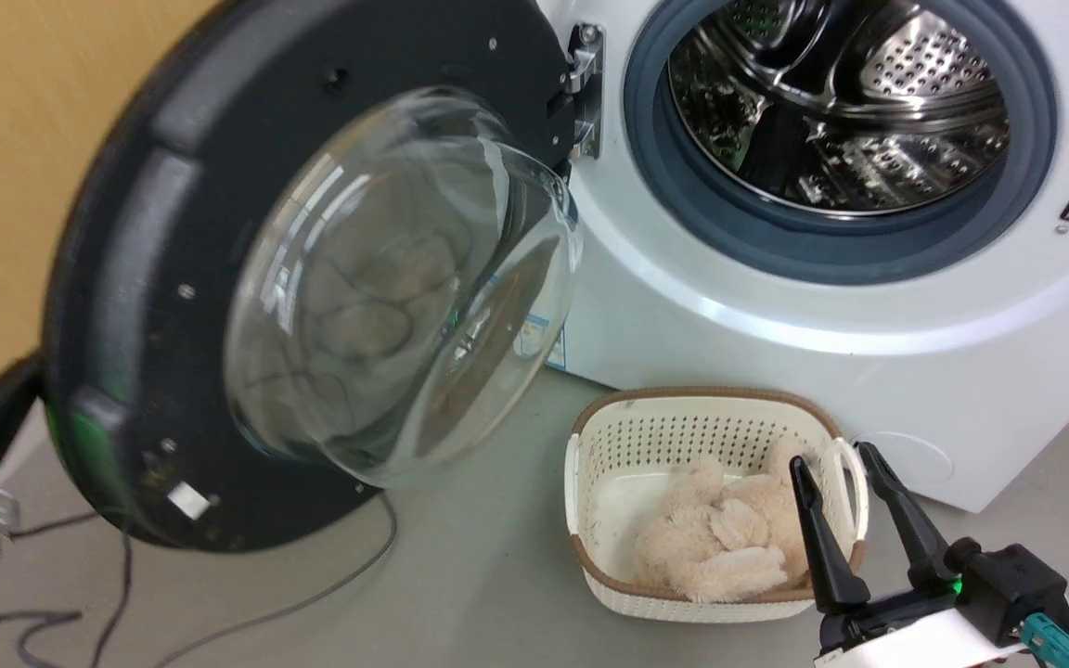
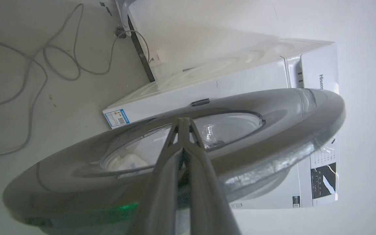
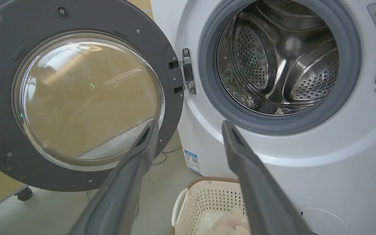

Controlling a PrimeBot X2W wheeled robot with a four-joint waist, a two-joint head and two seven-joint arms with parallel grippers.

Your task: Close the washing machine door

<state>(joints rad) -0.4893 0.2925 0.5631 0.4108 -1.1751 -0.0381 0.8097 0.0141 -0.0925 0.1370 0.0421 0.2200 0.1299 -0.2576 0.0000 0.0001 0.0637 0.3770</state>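
The large round black-rimmed washing machine door [image 1: 312, 278], with its bulging clear glass bowl, stands swung wide open across the left half of the head view, hung on a metal hinge [image 1: 586, 88] at the top centre. To its right sits the white front-loading washing machine [image 1: 776, 306], its steel perforated drum [image 1: 841, 102] ringed by a grey rubber gasket [image 1: 831, 241] and open to the room.

The smooth grey floor [image 1: 497, 557] runs under both. Thin dark cables [image 1: 312, 594] trail across it at the lower left. A plain tan-yellow wall [image 1: 15, 139] fills the upper left behind the door. A cream perforated laundry basket with a brown rim [image 1: 627, 445] rests on the floor just in front of the machine, lower centre, with a beige plush toy [image 1: 729, 538] lying inside. A blue label sticker [image 3: 193, 161] marks the machine's bottom corner.

The right gripper [image 1: 831, 457] hovers at the lower right over the basket's right edge, its two dark fingers spread wide and empty. In the left wrist view the left gripper [image 2: 183, 120] has its fingers pressed together with nothing between them, pointing along the door's grey outer face; whether they touch it cannot be told.
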